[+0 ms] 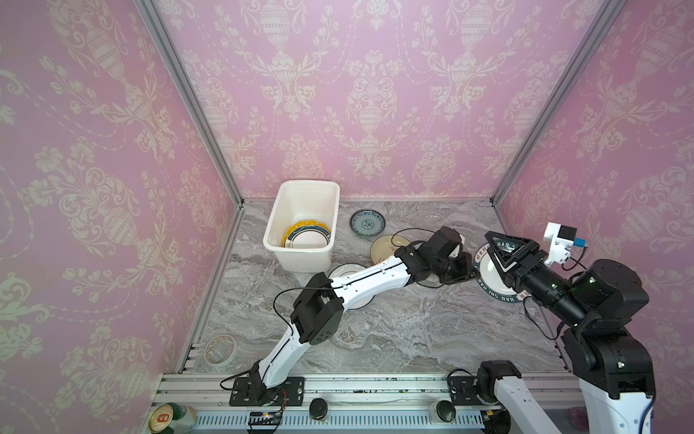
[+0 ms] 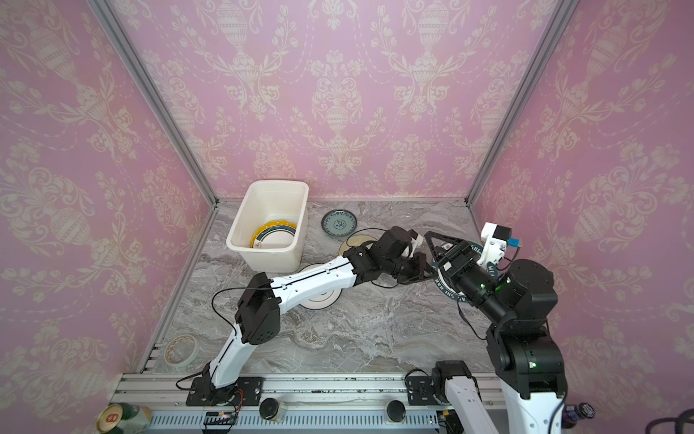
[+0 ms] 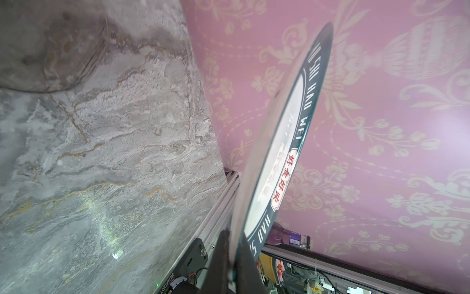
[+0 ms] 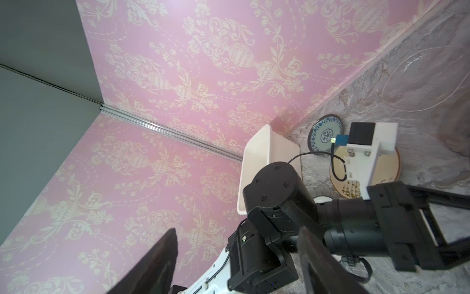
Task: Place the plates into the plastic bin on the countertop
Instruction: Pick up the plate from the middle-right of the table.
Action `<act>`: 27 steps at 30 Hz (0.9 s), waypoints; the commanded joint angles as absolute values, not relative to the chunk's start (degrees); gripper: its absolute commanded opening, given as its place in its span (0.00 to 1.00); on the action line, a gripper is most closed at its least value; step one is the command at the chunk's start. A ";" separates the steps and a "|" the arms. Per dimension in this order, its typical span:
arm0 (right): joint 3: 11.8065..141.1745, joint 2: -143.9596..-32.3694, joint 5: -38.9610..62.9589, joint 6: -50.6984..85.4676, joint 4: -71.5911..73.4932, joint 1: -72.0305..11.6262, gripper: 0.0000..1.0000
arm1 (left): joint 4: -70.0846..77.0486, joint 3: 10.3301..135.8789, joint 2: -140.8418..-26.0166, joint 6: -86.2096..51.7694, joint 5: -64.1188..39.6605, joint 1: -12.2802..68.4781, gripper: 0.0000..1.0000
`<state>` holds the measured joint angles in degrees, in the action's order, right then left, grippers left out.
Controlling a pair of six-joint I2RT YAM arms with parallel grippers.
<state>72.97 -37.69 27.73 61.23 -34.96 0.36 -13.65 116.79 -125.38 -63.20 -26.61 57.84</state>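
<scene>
Dark fingers of the left gripper (image 3: 232, 241) clamp the rim of the round white plate with a dark green lettered border (image 3: 279, 152), tilting it off the grey marble-patterned countertop (image 3: 101, 152), probably for carrying. Right gripper (image 1: 496, 251) hovers over it, jaws apart, empty. Deep white plastic bin (image 1: 276, 225), well apart, already holds stacked plates (image 1: 306, 239).

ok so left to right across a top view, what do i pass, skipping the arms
tape roll → plastic bin → teal patterned plate → dark-rimmed lettered plate
</scene>
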 commanded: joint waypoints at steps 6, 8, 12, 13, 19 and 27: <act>77.06 -39.29 32.32 59.04 -33.62 0.70 0.75 | -27.15 119.70 -112.72 -48.74 -24.75 46.01 0.00; 77.00 -39.36 32.55 57.97 -34.72 0.64 0.75 | -31.03 119.84 -110.23 -45.50 -25.35 43.11 0.00; 76.81 -39.99 32.42 53.25 -39.73 0.66 0.75 | -38.57 118.88 -104.59 -39.04 -26.68 37.94 0.00; 76.37 -40.22 32.33 52.07 -40.95 0.70 0.75 | -39.52 117.86 -103.02 -38.06 -27.96 36.82 0.00; 73.34 -41.44 34.98 48.29 -41.03 0.69 0.76 | -43.21 109.90 -93.67 -36.75 -36.38 31.56 0.00; 72.48 -45.71 42.44 40.68 -41.75 0.57 0.77 | -47.91 98.28 -82.69 -37.45 -47.35 28.74 0.00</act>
<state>73.49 -44.80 37.80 45.50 -41.47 0.36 -45.93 101.23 -85.38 -38.44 -40.10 29.28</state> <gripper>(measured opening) 0.770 0.076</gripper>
